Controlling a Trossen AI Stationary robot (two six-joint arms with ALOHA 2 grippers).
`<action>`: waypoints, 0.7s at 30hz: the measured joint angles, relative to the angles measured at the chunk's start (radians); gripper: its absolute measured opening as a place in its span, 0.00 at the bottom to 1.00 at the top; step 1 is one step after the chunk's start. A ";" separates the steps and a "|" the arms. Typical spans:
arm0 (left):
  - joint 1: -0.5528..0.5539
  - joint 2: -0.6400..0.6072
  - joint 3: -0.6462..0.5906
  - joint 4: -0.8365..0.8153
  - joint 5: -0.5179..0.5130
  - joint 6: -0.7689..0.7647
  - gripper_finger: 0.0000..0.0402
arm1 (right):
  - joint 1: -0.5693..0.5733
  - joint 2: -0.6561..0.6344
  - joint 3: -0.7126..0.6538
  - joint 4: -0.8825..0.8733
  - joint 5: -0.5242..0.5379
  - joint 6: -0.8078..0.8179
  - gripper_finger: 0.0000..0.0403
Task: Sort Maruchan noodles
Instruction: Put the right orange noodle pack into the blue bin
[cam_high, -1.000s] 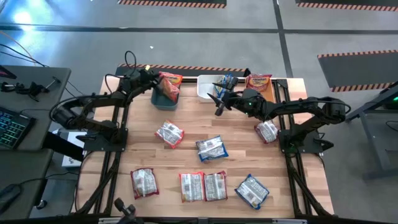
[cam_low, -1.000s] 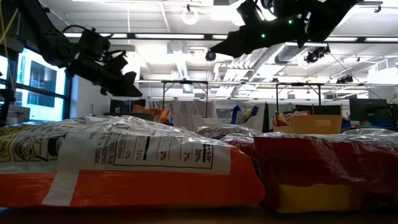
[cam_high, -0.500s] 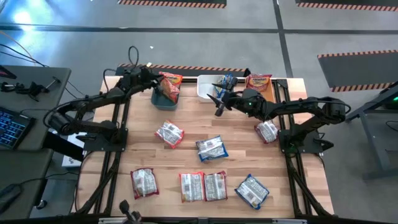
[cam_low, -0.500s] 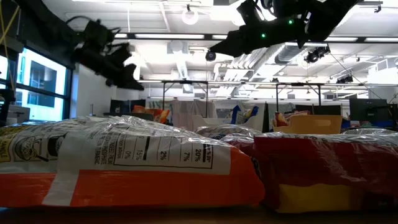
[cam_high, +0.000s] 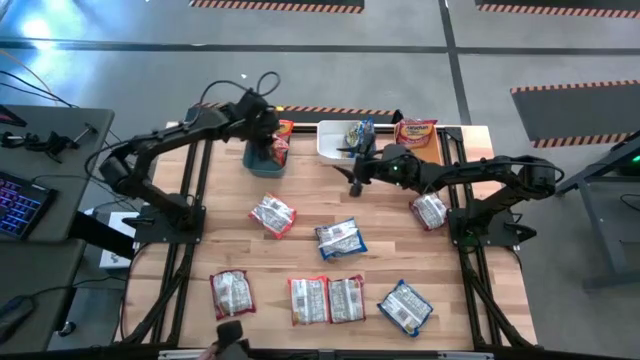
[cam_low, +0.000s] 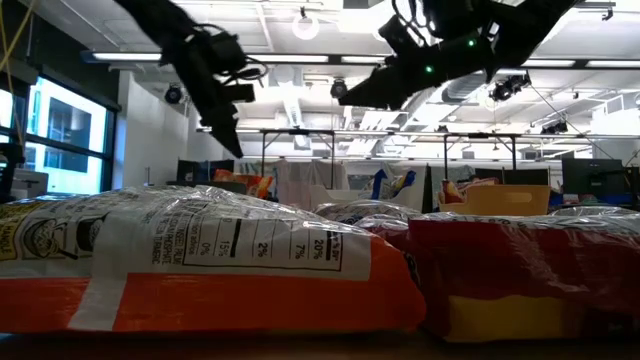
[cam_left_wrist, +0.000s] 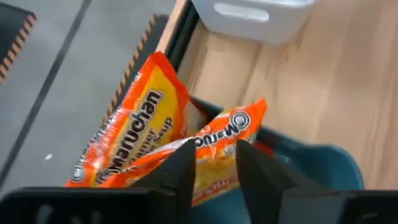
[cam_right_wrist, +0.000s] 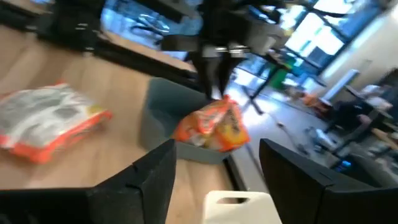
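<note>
Two orange Maruchan noodle packets (cam_left_wrist: 146, 124) (cam_left_wrist: 221, 127) stand in the teal bin (cam_left_wrist: 311, 168) and lean over its far rim. My left gripper (cam_left_wrist: 214, 165) hovers open just above them, pointing steeply down over the teal bin (cam_high: 262, 160), and touches nothing. My right gripper (cam_high: 354, 178) hangs open above the table, near the white bin (cam_high: 335, 140), its fingers wide apart around nothing (cam_right_wrist: 217, 168). Several packets lie flat, silvery backs up, on the wooden table (cam_high: 272, 214) (cam_high: 341, 238) (cam_high: 430, 211).
The white bin holds a blue packet (cam_high: 362, 130), and the orange bin (cam_high: 418, 140) at the far right holds another packet. More packets lie in a row along the near edge (cam_high: 232, 293) (cam_high: 328, 300) (cam_high: 405, 306). Bare wood shows at mid-table.
My left gripper has swung from the table's far left corner toward the right over the teal bin, tipping to point more steeply down. My right gripper has dipped its fingers a little in place.
</note>
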 joint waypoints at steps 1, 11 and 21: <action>-0.009 0.017 0.036 -0.032 -0.019 0.021 0.30 | -0.004 0.000 0.000 -0.007 -0.029 0.001 0.52; -0.005 0.223 0.327 -0.314 -0.106 0.302 0.39 | -0.074 -0.002 0.000 -0.085 -0.266 0.012 0.21; -0.064 0.400 0.494 -0.513 -0.097 0.353 0.39 | -0.112 -0.003 0.000 -0.124 -0.317 0.019 0.02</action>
